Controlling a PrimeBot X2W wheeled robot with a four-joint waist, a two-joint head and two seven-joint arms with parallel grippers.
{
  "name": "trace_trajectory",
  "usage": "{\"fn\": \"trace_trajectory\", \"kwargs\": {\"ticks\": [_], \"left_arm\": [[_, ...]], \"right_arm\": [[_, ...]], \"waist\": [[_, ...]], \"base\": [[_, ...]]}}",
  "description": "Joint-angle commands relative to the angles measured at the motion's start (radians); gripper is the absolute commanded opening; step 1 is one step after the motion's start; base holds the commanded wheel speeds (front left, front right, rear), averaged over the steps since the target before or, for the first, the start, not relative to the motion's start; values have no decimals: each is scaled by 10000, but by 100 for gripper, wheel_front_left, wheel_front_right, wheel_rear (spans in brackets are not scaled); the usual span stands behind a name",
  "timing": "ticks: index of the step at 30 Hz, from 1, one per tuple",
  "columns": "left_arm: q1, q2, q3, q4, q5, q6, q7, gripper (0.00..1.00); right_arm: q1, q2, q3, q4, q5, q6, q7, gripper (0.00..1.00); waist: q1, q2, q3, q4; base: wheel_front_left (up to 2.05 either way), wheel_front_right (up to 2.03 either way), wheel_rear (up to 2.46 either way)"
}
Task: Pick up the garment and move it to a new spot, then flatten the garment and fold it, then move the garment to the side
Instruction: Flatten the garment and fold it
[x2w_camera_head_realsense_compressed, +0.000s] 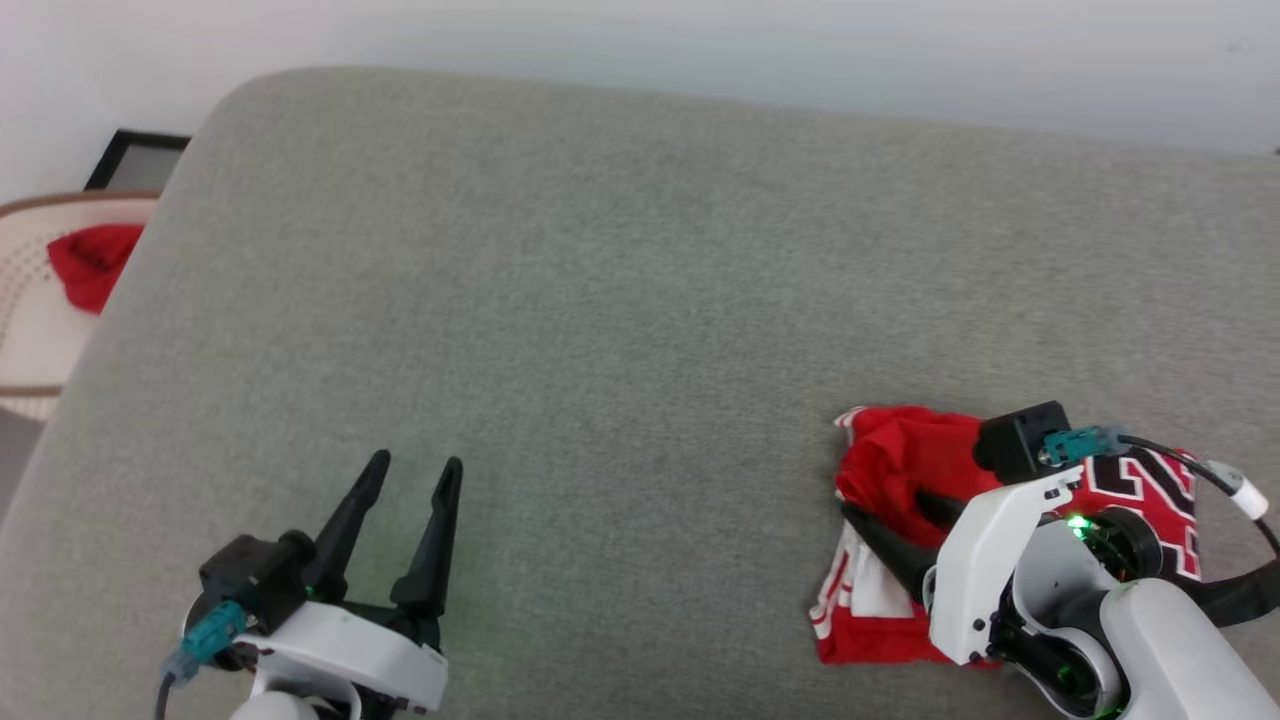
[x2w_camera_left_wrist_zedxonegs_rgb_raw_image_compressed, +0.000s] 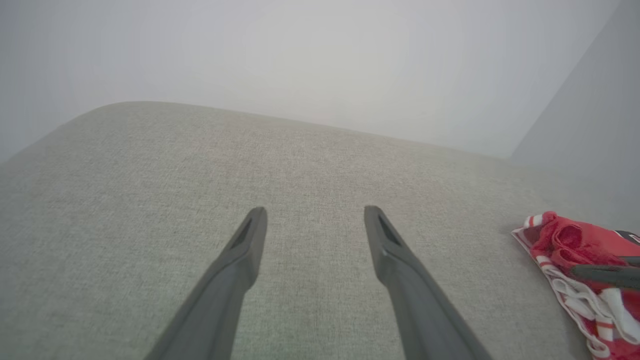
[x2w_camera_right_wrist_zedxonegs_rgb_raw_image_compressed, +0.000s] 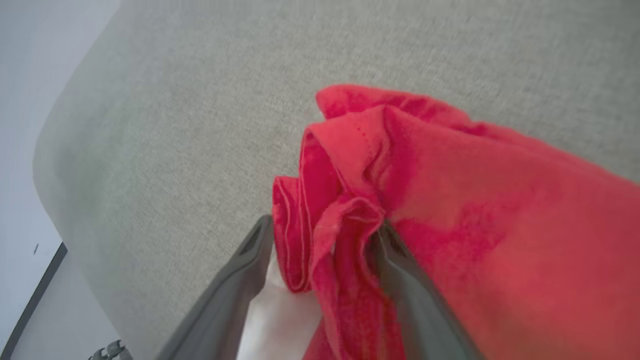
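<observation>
Grey fabric surface (x2w_camera_head_realsense_compressed: 600, 300), white wall (x2w_camera_head_realsense_compressed: 700, 40), garment (x2w_camera_head_realsense_compressed: 900, 460)

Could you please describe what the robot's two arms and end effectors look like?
Both arms have glossy white shells. The left end effector and right end effector each carry two long, tapering dark grey fingers, a black boxy module and a teal connector. A black cable with a white sleeve loops off the right wrist, where a green light glows.
</observation>
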Motion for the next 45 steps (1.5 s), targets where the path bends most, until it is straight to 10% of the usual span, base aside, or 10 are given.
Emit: {"fn": "trace_trajectory", "kwargs": {"ticks": [1,22,45], "left_arm": [[165,29,65,24,58,-24,15,100],[1299,-30,378,331,291,-24,13,100],[2791,-194,1638,19,999,-24,15,100]], "right_arm": [[-106,-223,194,-147,241,-8,-215,100],[1225,-2555,-81,96,1702,-8,-4175,100],[3180,-1676,-1556,681,321,-8,-7614,100]], "waist": [[0,-1,-327,-318],[0,-1,-2019,-1936],[0,-1,-2768,-1918]], "base": [[0,0,0],[0,0,0],[0,0,0]]}}
